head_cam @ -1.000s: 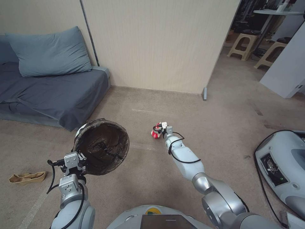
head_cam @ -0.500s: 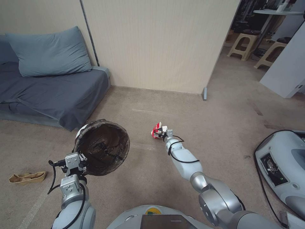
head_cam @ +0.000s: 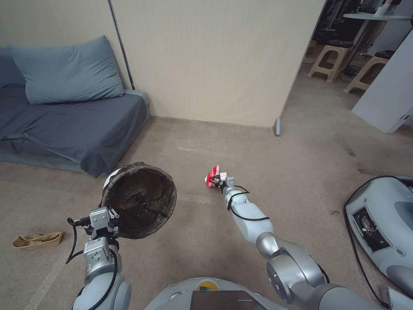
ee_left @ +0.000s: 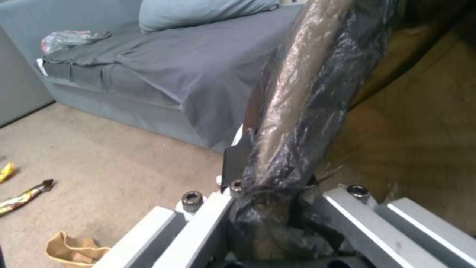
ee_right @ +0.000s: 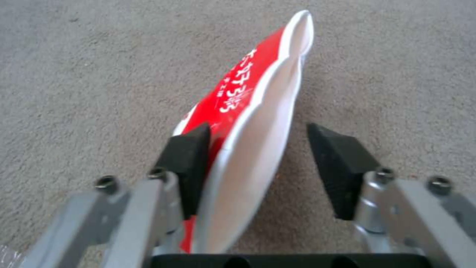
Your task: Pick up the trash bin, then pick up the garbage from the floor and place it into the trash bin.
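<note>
Pinching the trash bin (head_cam: pixel 140 200) by its bag-lined rim, the left pincer (head_cam: pixel 103 215) holds it up; the right pincer (ee_right: pixel 258 169), spread, straddles a red wrapper (ee_right: pixel 238 123) above the floor (head_cam: pixel 266 172).

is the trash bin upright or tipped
Tipped: the trash bin, clamped at its rim by the left gripper, faces its bag-lined mouth toward the head camera.

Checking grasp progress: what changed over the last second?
The right gripper lowered slightly toward the floor, and the red wrapper between its pads went from lying crumpled on the floor to standing on edge. The left gripper stays clamped on the trash bin rim, barely shifted. The tan paper is unmoved.
</note>
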Controlling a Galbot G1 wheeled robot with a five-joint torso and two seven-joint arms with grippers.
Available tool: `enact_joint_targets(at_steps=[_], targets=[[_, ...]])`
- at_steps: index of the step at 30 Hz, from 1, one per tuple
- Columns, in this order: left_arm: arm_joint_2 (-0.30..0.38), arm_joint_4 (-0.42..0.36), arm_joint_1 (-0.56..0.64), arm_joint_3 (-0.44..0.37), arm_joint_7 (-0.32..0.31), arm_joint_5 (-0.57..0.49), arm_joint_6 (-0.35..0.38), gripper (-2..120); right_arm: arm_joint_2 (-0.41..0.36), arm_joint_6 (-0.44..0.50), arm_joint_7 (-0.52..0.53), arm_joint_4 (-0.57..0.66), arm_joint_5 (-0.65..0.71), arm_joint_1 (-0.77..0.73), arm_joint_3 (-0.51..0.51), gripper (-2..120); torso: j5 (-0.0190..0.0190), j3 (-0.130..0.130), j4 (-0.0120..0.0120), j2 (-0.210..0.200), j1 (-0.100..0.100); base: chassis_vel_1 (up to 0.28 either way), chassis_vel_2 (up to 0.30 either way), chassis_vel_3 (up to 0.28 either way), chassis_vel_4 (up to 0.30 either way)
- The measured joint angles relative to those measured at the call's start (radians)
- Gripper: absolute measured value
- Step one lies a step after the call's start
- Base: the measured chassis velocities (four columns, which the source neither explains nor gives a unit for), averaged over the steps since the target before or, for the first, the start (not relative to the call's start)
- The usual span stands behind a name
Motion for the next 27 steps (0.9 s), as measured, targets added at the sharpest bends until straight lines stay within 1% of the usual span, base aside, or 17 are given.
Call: enact_joint_targets(at_steps=[1, 2, 4, 5, 8, 9, 12, 13, 27], targets=[[-0.001, 0.003, -0.002, 0.002, 0.000, 0.002, 0.000, 0, 0.003, 0.001, 0.000, -0.004, -0.001, 0.001, 0.002, 39, 0.0000, 0.000, 0.0000, 0.000, 0.000, 0.000, 0.000, 0.000, 0.000], [-0.001, 0.003, -0.002, 0.002, 0.000, 0.002, 0.000, 0, 0.003, 0.001, 0.000, -0.004, -0.001, 0.001, 0.002, 39, 0.0000, 0.000, 0.0000, 0.000, 0.000, 0.000, 0.000, 0.000, 0.000], [-0.001, 0.007, -0.003, 0.003, 0.000, 0.002, 0.000, 0, 0.004, 0.004, 0.000, -0.008, -0.002, 0.002, 0.003, 30, 0.0000, 0.000, 0.0000, 0.000, 0.000, 0.000, 0.000, 0.000, 0.000], [-0.001, 0.007, -0.003, 0.003, 0.000, 0.002, 0.000, 0, 0.004, 0.004, 0.000, -0.008, -0.002, 0.002, 0.003, 30, 0.0000, 0.000, 0.0000, 0.000, 0.000, 0.000, 0.000, 0.000, 0.000], [0.000, 0.010, -0.005, 0.002, 0.000, 0.002, -0.001, 0, 0.005, 0.007, 0.000, -0.010, -0.004, 0.003, 0.005, 17, 0.0000, 0.000, 0.0000, 0.000, 0.000, 0.000, 0.000, 0.000, 0.000], [0.000, 0.010, -0.005, 0.002, 0.000, 0.002, -0.001, 0, 0.005, 0.007, 0.000, -0.010, -0.004, 0.003, 0.005, 17, 0.0000, 0.000, 0.0000, 0.000, 0.000, 0.000, 0.000, 0.000, 0.000], [0.000, 0.011, -0.005, 0.003, 0.000, 0.002, -0.001, 0, 0.006, 0.011, 0.000, -0.010, -0.005, 0.003, 0.006, 3, 0.0000, 0.000, 0.0000, 0.000, 0.000, 0.000, 0.000, 0.000, 0.000], [0.000, 0.011, -0.005, 0.003, 0.000, 0.002, -0.001, 0, 0.006, 0.013, -0.001, -0.011, -0.005, 0.003, 0.007, 0, 0.0000, 0.000, 0.0001, 0.000, 0.000, 0.000, 0.000, 0.000, 0.000], [0.001, 0.011, -0.002, 0.005, 0.000, 0.005, -0.002, 0, 0.008, 0.037, -0.004, -0.025, -0.026, 0.005, 0.013, 0, 0.0000, 0.000, 0.0000, 0.000, 0.000, 0.000, 0.000, 0.000, 0.000]])
